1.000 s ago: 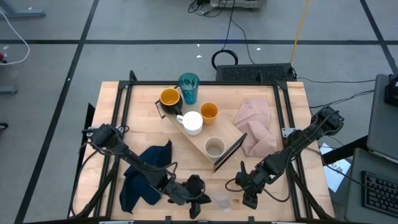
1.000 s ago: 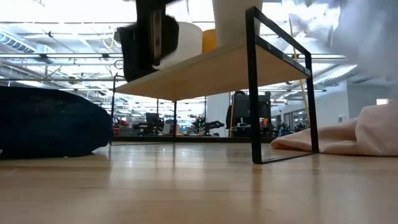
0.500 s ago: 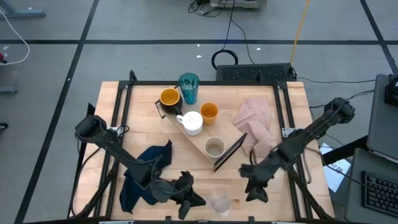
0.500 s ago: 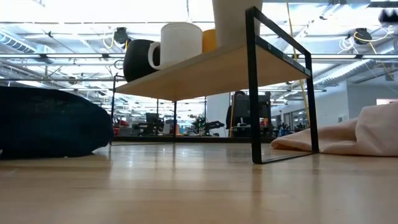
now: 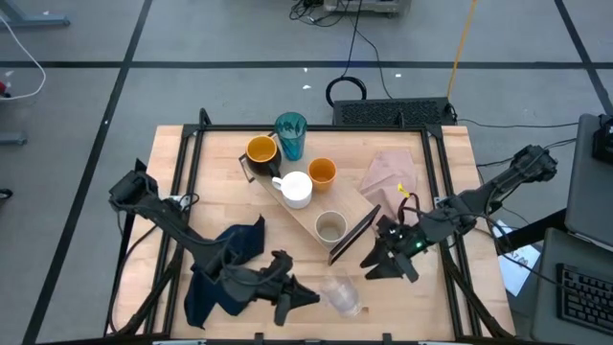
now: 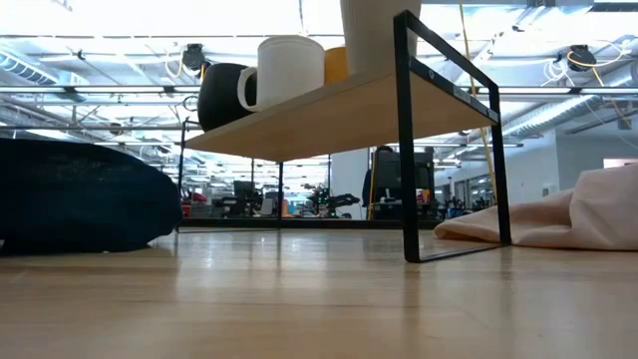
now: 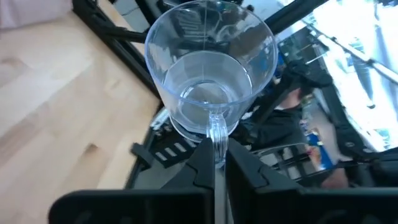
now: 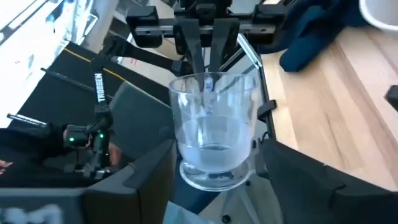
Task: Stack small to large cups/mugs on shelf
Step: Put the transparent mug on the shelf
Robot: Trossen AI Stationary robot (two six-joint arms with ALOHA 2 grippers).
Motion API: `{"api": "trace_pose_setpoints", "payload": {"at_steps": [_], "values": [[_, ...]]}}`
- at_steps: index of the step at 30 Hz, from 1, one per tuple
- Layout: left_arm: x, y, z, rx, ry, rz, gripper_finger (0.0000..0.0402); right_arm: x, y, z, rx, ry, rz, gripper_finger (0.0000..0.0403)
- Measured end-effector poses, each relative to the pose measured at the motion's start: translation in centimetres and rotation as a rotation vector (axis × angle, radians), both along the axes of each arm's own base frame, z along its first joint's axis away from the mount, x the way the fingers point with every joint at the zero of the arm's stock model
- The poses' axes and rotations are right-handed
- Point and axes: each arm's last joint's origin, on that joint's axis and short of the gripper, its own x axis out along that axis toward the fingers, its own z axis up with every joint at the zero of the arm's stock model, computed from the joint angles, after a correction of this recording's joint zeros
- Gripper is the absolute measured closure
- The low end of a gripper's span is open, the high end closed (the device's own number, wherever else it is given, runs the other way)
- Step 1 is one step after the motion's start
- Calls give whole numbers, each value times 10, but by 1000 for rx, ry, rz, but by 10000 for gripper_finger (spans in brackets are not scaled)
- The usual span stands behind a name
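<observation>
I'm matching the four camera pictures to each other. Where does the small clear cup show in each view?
High view: small clear cup near the front edge, at the left gripper.
Low view: not in it.
Left wrist view: upper centre, handle pinched by the fingers.
Right wrist view: centre.
Shared landmark: the dark blue cloth.

Shelf (image 5: 316, 206) mid-table, 5 cups on it; clear cup (image 5: 340, 294) in front, between both hands.

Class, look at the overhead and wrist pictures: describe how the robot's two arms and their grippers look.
Both arms are dark, slim and jointed. The left gripper and right gripper each end in two flat black fingers. The right arm carries a small green light and a yellowish cable near its wrist.
</observation>
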Motion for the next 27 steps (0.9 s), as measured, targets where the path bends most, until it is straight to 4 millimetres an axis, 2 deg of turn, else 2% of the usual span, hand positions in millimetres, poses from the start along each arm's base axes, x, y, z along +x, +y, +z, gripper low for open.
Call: {"api": "trace_pose_setpoints", "payload": {"at_steps": [3,10,20,27], "values": [[-1,-2,2,-19,-19,-9,391,4,3,-1,5,-18,7,126],[-2,-3,2,-21,-15,-9,382,13,17,-19,41,103,15,13],[-2,-3,2,-20,-11,-9,392,33,32,-27,111,42,68,19],[-1,-2,2,-12,-16,23,379,37,43,-32,136,31,93,14]]}}
